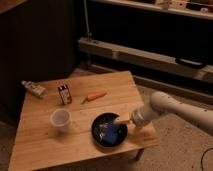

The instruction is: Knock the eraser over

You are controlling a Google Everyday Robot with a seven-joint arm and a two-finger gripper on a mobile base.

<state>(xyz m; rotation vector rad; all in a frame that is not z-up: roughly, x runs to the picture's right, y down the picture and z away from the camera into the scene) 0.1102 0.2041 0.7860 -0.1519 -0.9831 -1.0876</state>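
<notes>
The eraser (64, 94) is a small dark block with pale label marks. It stands upright on the left part of the wooden table (45, 145), behind the translucent cup (61, 120). My gripper (119, 121) is at the end of the white arm that comes in from the right. It sits over the right rim of a dark bowl (109, 131) near the table's front right, well away from the eraser.
An orange carrot (93, 96) lies right of the eraser. A whitish tube-shaped bottle (34, 88) lies at the table's back left corner. A blue object lies in the bowl. Dark shelving and a metal rail stand behind the table.
</notes>
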